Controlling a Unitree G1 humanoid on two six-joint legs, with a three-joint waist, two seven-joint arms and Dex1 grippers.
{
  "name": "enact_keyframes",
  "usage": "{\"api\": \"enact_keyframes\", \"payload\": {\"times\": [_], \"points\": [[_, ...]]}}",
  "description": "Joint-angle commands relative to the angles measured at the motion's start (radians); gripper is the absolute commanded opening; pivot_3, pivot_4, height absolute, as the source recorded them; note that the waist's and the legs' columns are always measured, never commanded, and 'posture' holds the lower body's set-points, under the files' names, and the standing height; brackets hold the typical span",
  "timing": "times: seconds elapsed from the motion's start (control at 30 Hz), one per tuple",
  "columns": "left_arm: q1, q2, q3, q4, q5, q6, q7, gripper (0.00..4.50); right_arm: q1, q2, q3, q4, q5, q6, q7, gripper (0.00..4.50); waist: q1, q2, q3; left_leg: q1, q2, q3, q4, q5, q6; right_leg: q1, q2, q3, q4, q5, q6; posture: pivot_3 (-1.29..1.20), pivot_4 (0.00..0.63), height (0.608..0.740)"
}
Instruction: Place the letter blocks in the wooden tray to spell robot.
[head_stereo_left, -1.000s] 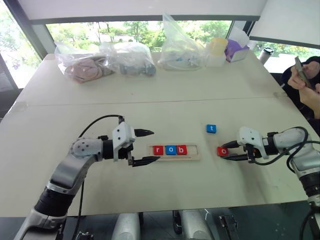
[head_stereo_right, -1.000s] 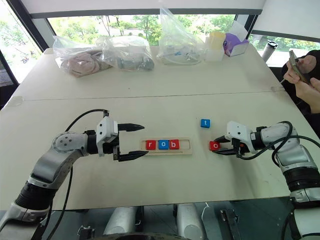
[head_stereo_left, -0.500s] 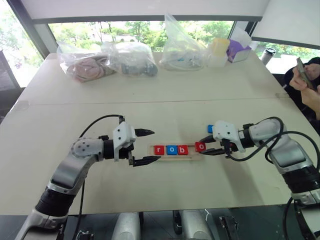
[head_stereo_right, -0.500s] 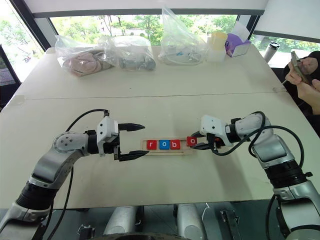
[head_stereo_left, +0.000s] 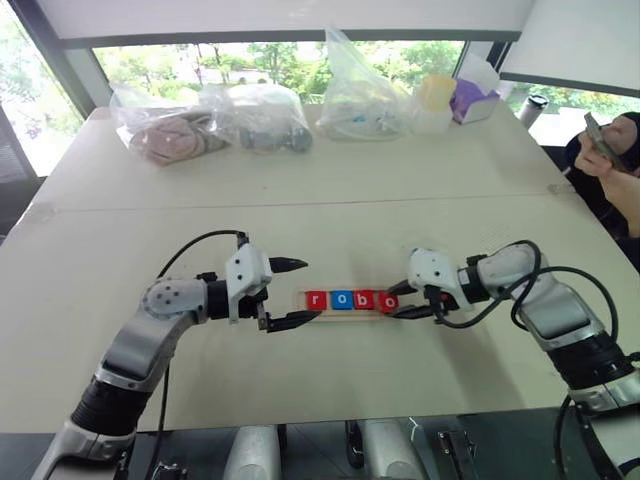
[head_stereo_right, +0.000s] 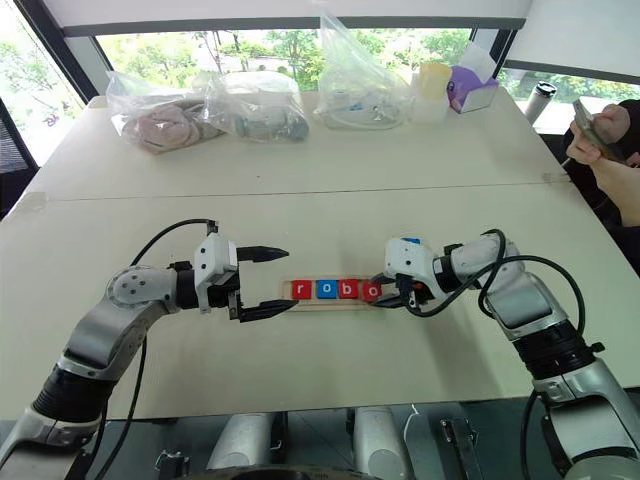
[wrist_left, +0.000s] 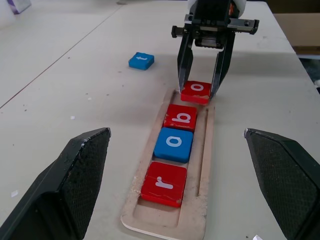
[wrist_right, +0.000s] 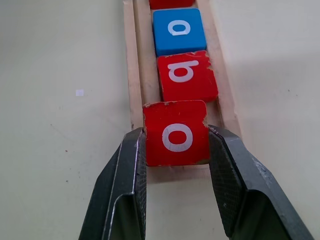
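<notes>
Head views look down; wrist views face the wooden tray (wrist_left: 172, 185) closely.

The left arm reaches in from the lower left, elbow bent, its forearm running across toward the middle of the tabletop. The left gripper (head_stereo_left: 292, 293) points sideways to the robot's right, roughly level, with its jaws spread wide and nothing between them; one black finger sits above the other in the head views. The right arm comes in from the lower right, folded sharply at the elbow so the wrist turns back toward the left. The right gripper (wrist_left: 199, 90) tilts downward, its jaws clamped on the two sides of a red "o" block (wrist_right: 176, 133), fingertips low over the tabletop.
</notes>
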Motion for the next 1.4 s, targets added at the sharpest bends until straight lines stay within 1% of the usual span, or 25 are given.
{"api": "enact_keyframes", "payload": {"times": [0.03, 0.5, 0.93, 1.0, 1.03, 1.07, 1.13, 1.17, 1.4], "points": [[0.003, 0.000, 0.010, -0.040, -0.003, -0.006, 0.007, 4.50, -0.024, 0.008, -0.005, -0.002, -0.008, -0.022, -0.009, 1.15, 0.001, 0.000, 0.000, 0.000, 0.000, 0.000, 0.000, 0.000, 0.000, 0.000, 0.000, 0.000, 0.000, 0.000, 0.000, 0.00, 0.150, 0.740], [0.009, 0.000, 0.009, -0.049, -0.005, -0.003, 0.012, 4.50, -0.042, 0.023, -0.006, 0.049, -0.040, -0.070, -0.014, 1.15, 0.000, 0.000, 0.000, 0.000, 0.000, 0.000, 0.000, 0.000, 0.000, 0.000, 0.000, 0.000, 0.001, 0.000, 0.000, 0.00, 0.150, 0.740], [0.004, -0.004, 0.007, -0.043, -0.001, -0.007, 0.015, 4.50, -0.049, 0.034, 0.001, 0.045, -0.038, -0.057, -0.005, 1.15, 0.000, 0.000, 0.000, 0.000, 0.000, 0.000, 0.000, 0.000, 0.000, 0.000, 0.000, 0.000, 0.001, 0.000, 0.000, 0.00, 0.150, 0.740], [0.004, -0.005, 0.007, -0.044, -0.001, -0.007, 0.017, 4.50, -0.051, 0.038, 0.002, 0.048, -0.039, -0.057, -0.006, 2.19, 0.000, 0.000, 0.000, 0.000, 0.000, 0.000, 0.000, 0.000, 0.000, 0.000, 0.000, 0.000, 0.001, 0.000, 0.000, 0.00, 0.150, 0.740], [0.004, -0.005, 0.007, -0.044, -0.001, -0.007, 0.017, 4.50, -0.052, 0.039, 0.003, 0.049, -0.040, -0.057, -0.007, 2.60, 0.000, 0.000, 0.000, 0.000, 0.000, 0.000, 0.000, 0.000, 0.000, 0.000, 0.000, 0.000, 0.001, 0.000, 0.000, 0.00, 0.150, 0.740], [0.005, -0.005, 0.007, -0.044, -0.001, -0.007, 0.018, 4.50, -0.053, 0.041, 0.004, 0.049, -0.040, -0.057, -0.007, 3.18, 0.000, 0.000, 0.000, 0.000, 0.000, 0.000, 0.000, 0.000, 0.000, 0.000, 0.000, 0.000, 0.001, 0.000, 0.000, 0.00, 0.150, 0.740], [0.005, -0.004, 0.007, -0.045, -0.001, -0.007, 0.019, 4.50, -0.056, 0.043, 0.005, 0.047, -0.039, -0.054, -0.008, 4.15, 0.000, 0.000, 0.000, 0.000, 0.000, 0.000, 0.000, 0.000, 0.000, 0.000, 0.000, 0.000, 0.001, 0.000, 0.000, 0.00, 0.150, 0.740], [0.006, -0.004, 0.007, -0.045, -0.001, -0.006, 0.020, 4.50, -0.057, 0.043, 0.004, 0.043, -0.037, -0.050, -0.008, 4.47, 0.000, 0.000, 0.000, 0.000, 0.000, 0.000, 0.000, 0.000, 0.000, 0.000, 0.000, 0.000, 0.001, 0.000, 0.000, 0.00, 0.150, 0.740], [0.013, -0.002, 0.007, -0.049, -0.003, -0.006, 0.022, 4.50, -0.083, 0.024, -0.054, 0.012, 0.009, 0.008, -0.020, 4.47, 0.000, 0.000, 0.000, 0.000, 0.000, 0.000, 0.000, 0.000, 0.000, 0.000, 0.000, 0.000, 0.001, 0.000, 0.000, 0.00, 0.150, 0.740]]}}
